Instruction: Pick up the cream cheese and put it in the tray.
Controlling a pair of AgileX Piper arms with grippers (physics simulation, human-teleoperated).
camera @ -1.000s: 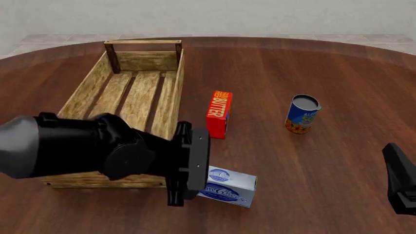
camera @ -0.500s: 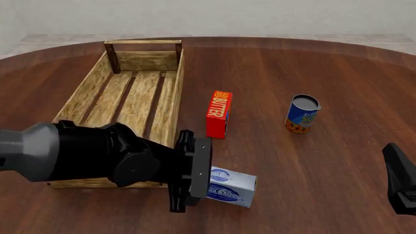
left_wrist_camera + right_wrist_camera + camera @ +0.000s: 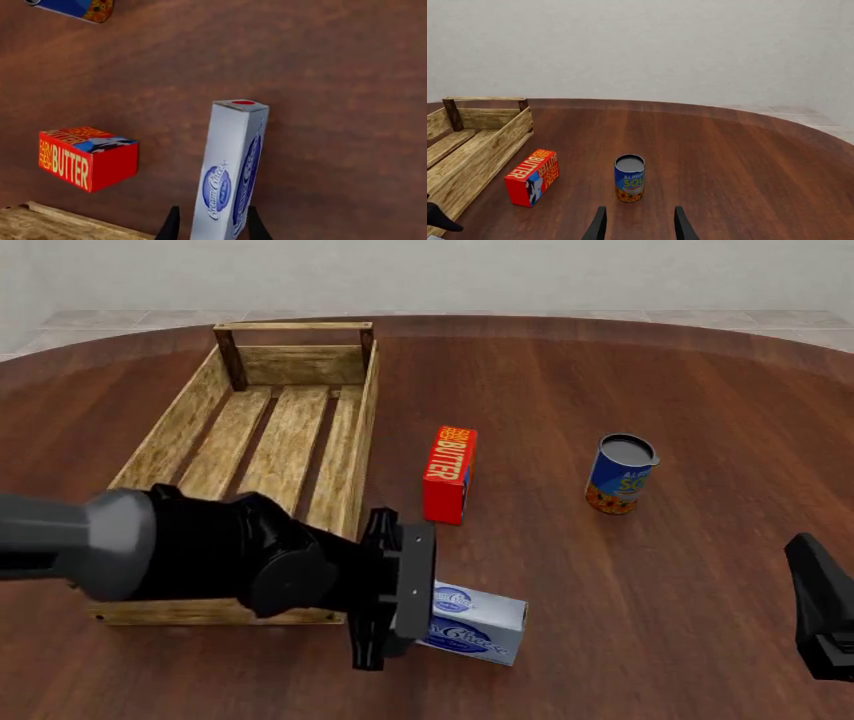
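The cream cheese (image 3: 470, 623) is lying on the dark wooden worktop (image 3: 641, 390), just off the near right corner of the tray (image 3: 158, 436) and outside it. The left gripper (image 3: 210, 227) is sitting at the box's near end with its jaws apart — one dark fingertip (image 3: 171, 227) is showing on each side of the box, though whether they are pressing on it I cannot tell. In the front view the left arm's black wrist is covering that end of the box. The butter box (image 3: 450, 473) is standing beside the tray's right wall (well apart from the cream cheese), and a soup can (image 3: 621, 474) is standing further right. The right gripper (image 3: 637, 225) is hanging low with its jaws apart, holding nothing.
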